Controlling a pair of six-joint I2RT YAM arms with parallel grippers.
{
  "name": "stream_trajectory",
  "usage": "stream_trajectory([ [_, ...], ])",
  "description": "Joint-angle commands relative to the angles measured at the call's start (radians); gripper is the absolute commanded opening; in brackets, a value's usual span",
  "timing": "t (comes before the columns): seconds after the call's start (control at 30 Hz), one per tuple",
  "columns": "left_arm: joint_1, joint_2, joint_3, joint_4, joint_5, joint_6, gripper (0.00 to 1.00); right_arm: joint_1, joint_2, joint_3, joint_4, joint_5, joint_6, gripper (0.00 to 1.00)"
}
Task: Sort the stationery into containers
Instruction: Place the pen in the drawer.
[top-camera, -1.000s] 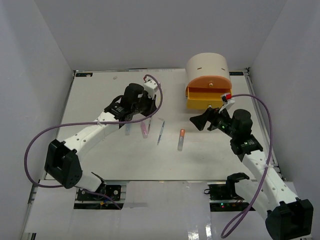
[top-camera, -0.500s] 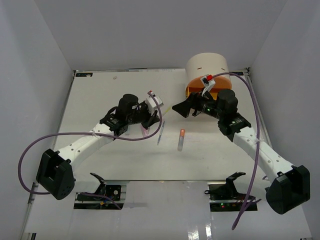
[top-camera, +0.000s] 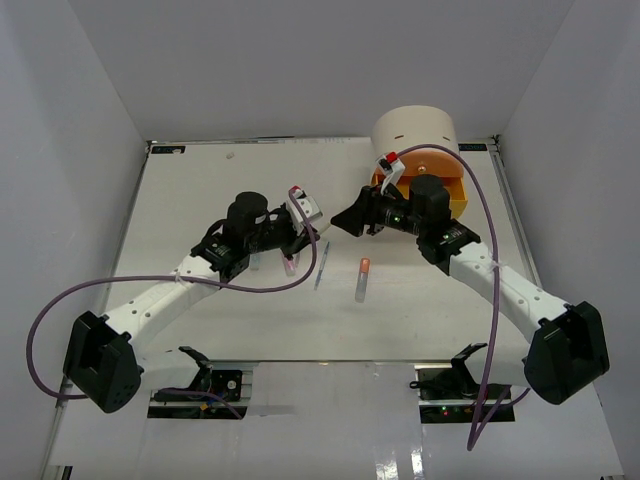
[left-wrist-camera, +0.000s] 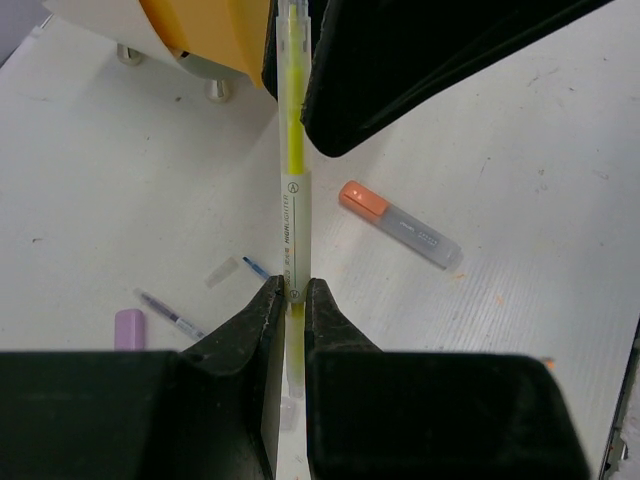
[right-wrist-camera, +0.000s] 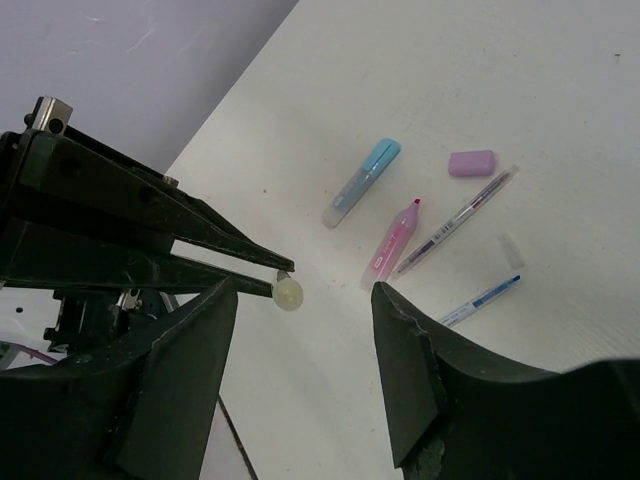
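My left gripper (left-wrist-camera: 288, 290) is shut on a thin yellow highlighter (left-wrist-camera: 292, 150) and holds it off the table, its free end pointing at the right arm. My right gripper (right-wrist-camera: 303, 292) stands open around that free end (right-wrist-camera: 288, 294); the tip sits close to one finger, and neither finger touches it. In the top view the two grippers meet left of the containers, a cream round organiser (top-camera: 415, 128) with its orange drawer (top-camera: 455, 190) pulled out. More stationery lies below: an orange-capped marker (top-camera: 362, 278), a pink marker (right-wrist-camera: 393, 243) and a blue marker (right-wrist-camera: 362, 182).
A small purple piece (right-wrist-camera: 471, 163), a thin purple pen (right-wrist-camera: 458, 218), a thin blue pen (right-wrist-camera: 482, 298) and a clear cap (right-wrist-camera: 511, 250) lie on the white table (top-camera: 200, 190) under the left arm. White walls enclose the table on three sides.
The right arm swung left from the drawers to the highlighter's tip and its jaws narrowed. The left gripper shifted slightly toward the front, still holding the highlighter.
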Motion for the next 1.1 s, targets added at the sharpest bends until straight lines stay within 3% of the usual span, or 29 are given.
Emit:
stream_trajectory([
  [0.0, -0.005, -0.033, -0.018, 0.022, 0.034, 0.019, 0.00, 0.012, 0.005, 0.056, 0.049, -0.004, -0.006, 0.62],
  [0.27, -0.005, -0.042, -0.031, 0.027, 0.042, 0.030, 0.00, 0.028, 0.033, 0.047, 0.088, 0.001, 0.011, 0.42],
  [0.37, -0.005, -0.047, -0.034, 0.031, 0.045, 0.030, 0.00, 0.031, 0.039, 0.048, 0.088, 0.002, 0.012, 0.30],
  [0.5, -0.005, -0.050, -0.040, 0.036, 0.037, 0.030, 0.00, 0.032, 0.033, 0.045, 0.088, 0.016, 0.011, 0.08],
  [0.63, -0.005, -0.045, -0.046, 0.048, 0.028, 0.015, 0.22, 0.032, 0.018, 0.033, 0.079, 0.042, 0.001, 0.08],
  [0.67, -0.005, -0.044, -0.046, 0.048, 0.013, 0.001, 0.36, 0.031, 0.005, 0.028, 0.079, 0.053, -0.002, 0.08],
  [0.73, -0.005, -0.035, -0.046, 0.054, -0.012, -0.016, 0.53, 0.026, -0.014, 0.013, 0.073, 0.097, -0.015, 0.08],
  [0.77, -0.005, -0.035, -0.044, 0.059, -0.030, -0.030, 0.74, 0.022, -0.036, 0.007, 0.070, 0.111, -0.020, 0.08],
  [0.83, -0.005, -0.027, -0.041, 0.067, -0.092, -0.068, 0.91, -0.011, -0.060, -0.004, 0.058, 0.155, -0.029, 0.08],
  [0.9, -0.005, -0.021, -0.035, 0.076, -0.182, -0.121, 0.98, -0.061, -0.097, -0.016, 0.047, 0.186, -0.041, 0.08],
  [1.07, -0.003, 0.037, 0.003, 0.059, -0.361, -0.241, 0.98, -0.245, -0.160, -0.024, 0.001, 0.167, -0.045, 0.08],
])
